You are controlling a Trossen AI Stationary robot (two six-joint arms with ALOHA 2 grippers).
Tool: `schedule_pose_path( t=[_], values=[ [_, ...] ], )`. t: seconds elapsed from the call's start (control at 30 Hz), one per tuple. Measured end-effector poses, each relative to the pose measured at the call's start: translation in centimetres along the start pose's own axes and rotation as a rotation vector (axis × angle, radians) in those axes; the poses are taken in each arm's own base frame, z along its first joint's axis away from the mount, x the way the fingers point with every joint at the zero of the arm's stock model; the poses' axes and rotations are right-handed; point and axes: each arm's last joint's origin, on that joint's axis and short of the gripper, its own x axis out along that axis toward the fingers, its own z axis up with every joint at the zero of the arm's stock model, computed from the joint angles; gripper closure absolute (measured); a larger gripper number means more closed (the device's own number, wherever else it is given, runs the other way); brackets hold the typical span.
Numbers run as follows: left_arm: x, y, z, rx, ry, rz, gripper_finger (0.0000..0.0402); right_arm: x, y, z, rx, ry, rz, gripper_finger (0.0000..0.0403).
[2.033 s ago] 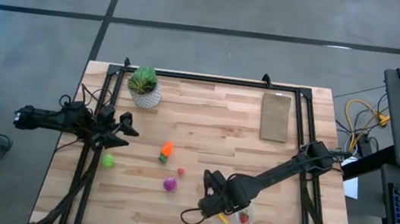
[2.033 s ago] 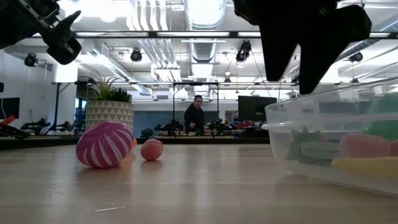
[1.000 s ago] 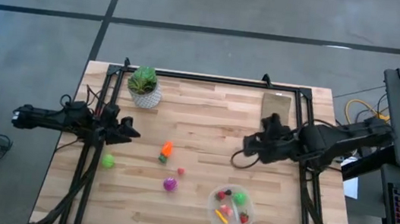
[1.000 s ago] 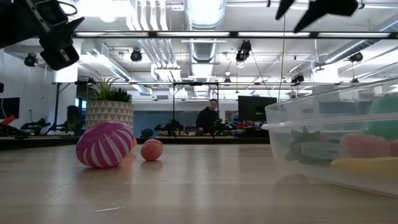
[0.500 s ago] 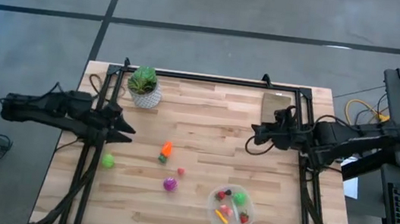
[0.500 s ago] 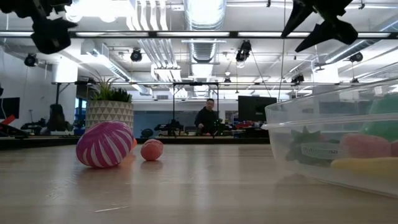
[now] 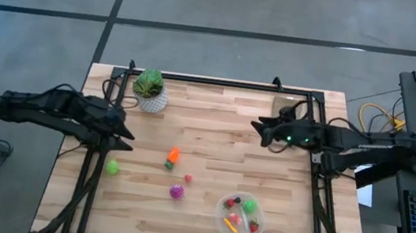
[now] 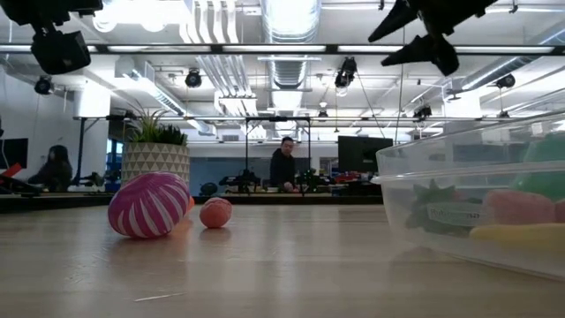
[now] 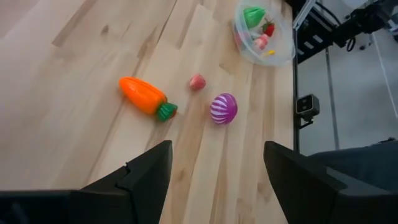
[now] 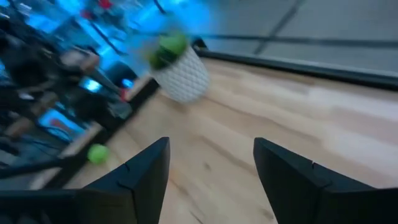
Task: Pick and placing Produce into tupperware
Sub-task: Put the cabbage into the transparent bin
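Observation:
The clear round tupperware (image 7: 240,218) sits near the table's near edge and holds several small pieces: green, red, pink and yellow. It also shows in the low view (image 8: 477,208). On the bare wood lie an orange carrot (image 7: 173,157), a magenta striped piece (image 7: 176,192), a small red bit (image 7: 188,178) and a green ball (image 7: 112,167). My left gripper (image 7: 125,133) hangs open over the table's left side, above and left of the carrot (image 9: 144,98). My right gripper (image 7: 258,127) is open, high over the far right part, far from the tupperware.
A potted plant in a white pot (image 7: 150,90) stands at the far left corner. A flat tan board (image 7: 288,110) lies at the far right, partly under my right arm. Black frame rails (image 7: 89,174) run along the left and right sides. People stand in the room beyond (image 8: 282,166).
My right gripper has drawn back from the table's middle toward the far right and swung round to face left. My left arm has moved only a little. The produce and the tupperware have stayed put.

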Motion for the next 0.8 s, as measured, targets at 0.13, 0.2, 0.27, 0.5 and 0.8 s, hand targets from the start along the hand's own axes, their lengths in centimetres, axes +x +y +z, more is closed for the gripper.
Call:
schedule_pose_path(
  t=[0.13,0.2,0.27,0.5,0.8],
  values=[
    [-0.3,0.1,-0.2,0.001,-0.007,-0.003,0.0162,-0.4,-1.5,0.2,0.007,-0.07,0.064,0.0192],
    [-0.3,0.2,-0.4,-0.003,0.01,0.014,0.0162,-0.7,-2.2,0.2,0.009,-0.104,0.082,0.0197],
    [-0.3,0.4,-0.7,-0.01,0.039,0.038,0.0162,-1.2,-3.2,-0.2,0.012,-0.118,0.073,0.0202],
    [0.4,1.1,-1.5,-0.036,0.198,0.142,0.0162,-3.2,-6.0,-1.4,0.048,-0.198,0.059,0.0213],
    [1.2,1.6,-2.4,-0.002,0.451,0.229,0.0162,-5.0,-8.0,-2.5,0.074,-0.213,0.035,0.0215]
  ],
)
